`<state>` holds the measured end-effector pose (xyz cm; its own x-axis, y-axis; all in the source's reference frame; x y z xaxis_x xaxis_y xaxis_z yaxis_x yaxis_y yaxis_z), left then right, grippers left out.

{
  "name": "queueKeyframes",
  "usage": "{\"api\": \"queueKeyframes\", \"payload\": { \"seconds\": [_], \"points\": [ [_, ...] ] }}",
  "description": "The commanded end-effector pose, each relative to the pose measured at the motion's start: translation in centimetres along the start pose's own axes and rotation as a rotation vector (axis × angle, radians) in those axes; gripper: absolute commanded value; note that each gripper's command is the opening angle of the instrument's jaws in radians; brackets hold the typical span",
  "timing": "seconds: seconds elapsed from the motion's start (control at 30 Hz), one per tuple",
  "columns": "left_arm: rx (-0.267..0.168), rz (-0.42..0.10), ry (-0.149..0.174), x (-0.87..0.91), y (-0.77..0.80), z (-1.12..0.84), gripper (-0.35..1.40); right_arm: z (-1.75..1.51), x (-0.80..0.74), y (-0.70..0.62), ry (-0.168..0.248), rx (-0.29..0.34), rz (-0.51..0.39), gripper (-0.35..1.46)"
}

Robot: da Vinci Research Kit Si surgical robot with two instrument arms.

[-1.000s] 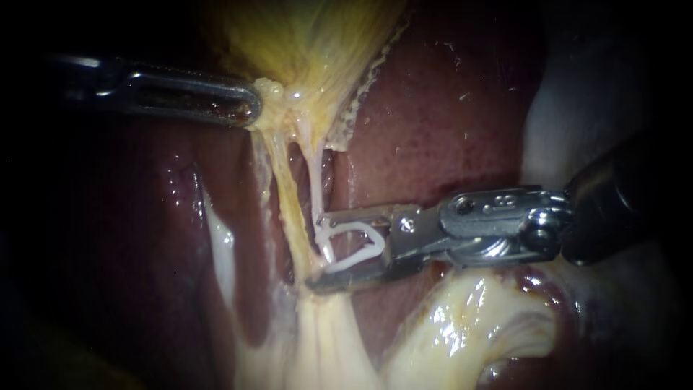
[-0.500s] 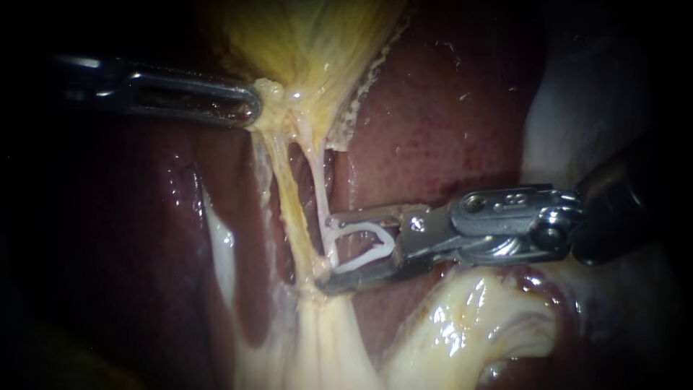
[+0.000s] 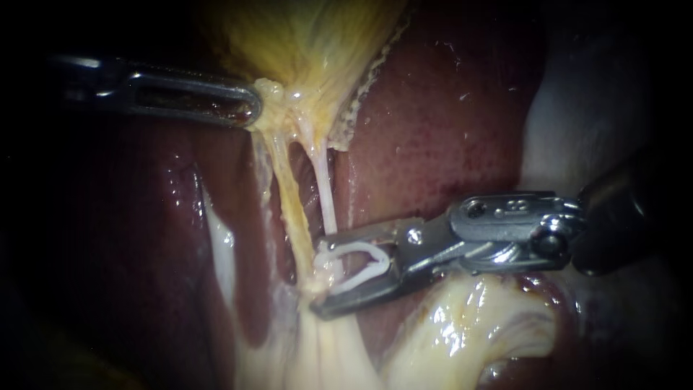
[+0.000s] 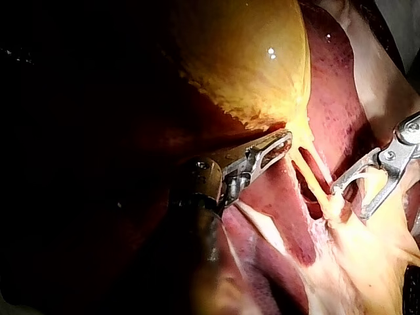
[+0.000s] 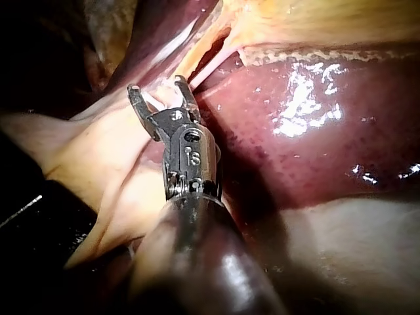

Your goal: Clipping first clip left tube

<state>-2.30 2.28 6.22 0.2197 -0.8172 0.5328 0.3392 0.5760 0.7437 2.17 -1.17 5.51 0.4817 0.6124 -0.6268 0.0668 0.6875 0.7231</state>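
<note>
Counted: two instruments, two tubes, one clip. The left instrument (image 3: 249, 108) is clamped on the lower end of the gallbladder (image 3: 303, 43). The jaws of the right instrument (image 3: 317, 276) are held apart, and one open white clip (image 3: 357, 258) is carried between them. The yellow left tube (image 3: 289, 195) is seen just at the jaw tips. The paler right tube (image 3: 323, 188) is partly hidden by the upper jaw. Whether the clip surrounds the left tube cannot be told. The liver (image 3: 433, 123) is seen around both tubes, and pale fatty tissue (image 3: 462, 318) under the right instrument.

Glossy wet liver (image 3: 433, 130), polished metal right instrument (image 3: 323, 273), smooth plastic clip (image 3: 354, 245), dull fibrous gallbladder (image 3: 310, 43)
</note>
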Motion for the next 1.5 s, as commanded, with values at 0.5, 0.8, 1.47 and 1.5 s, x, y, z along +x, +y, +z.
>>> {"api": "queueKeyframes", "payload": {
  "seconds": [0.5,0.8,1.47,1.5],
  "points": [
    [-0.002,0.000,0.000,0.01,0.00,0.01,-0.35,0.01,-0.16,0.36,-0.002,-0.004,0.010,0.43],
    [0.003,0.001,0.001,0.02,0.00,0.03,-0.35,-0.01,-0.18,0.52,-0.004,0.001,0.009,0.43],
    [0.006,0.003,-0.001,0.04,0.00,0.06,-0.35,0.34,-0.04,0.61,0.046,0.108,0.015,0.43],
    [0.006,0.003,-0.001,0.04,0.00,0.06,-0.35,0.35,-0.03,0.60,0.052,0.119,0.017,0.43]
  ]
}}
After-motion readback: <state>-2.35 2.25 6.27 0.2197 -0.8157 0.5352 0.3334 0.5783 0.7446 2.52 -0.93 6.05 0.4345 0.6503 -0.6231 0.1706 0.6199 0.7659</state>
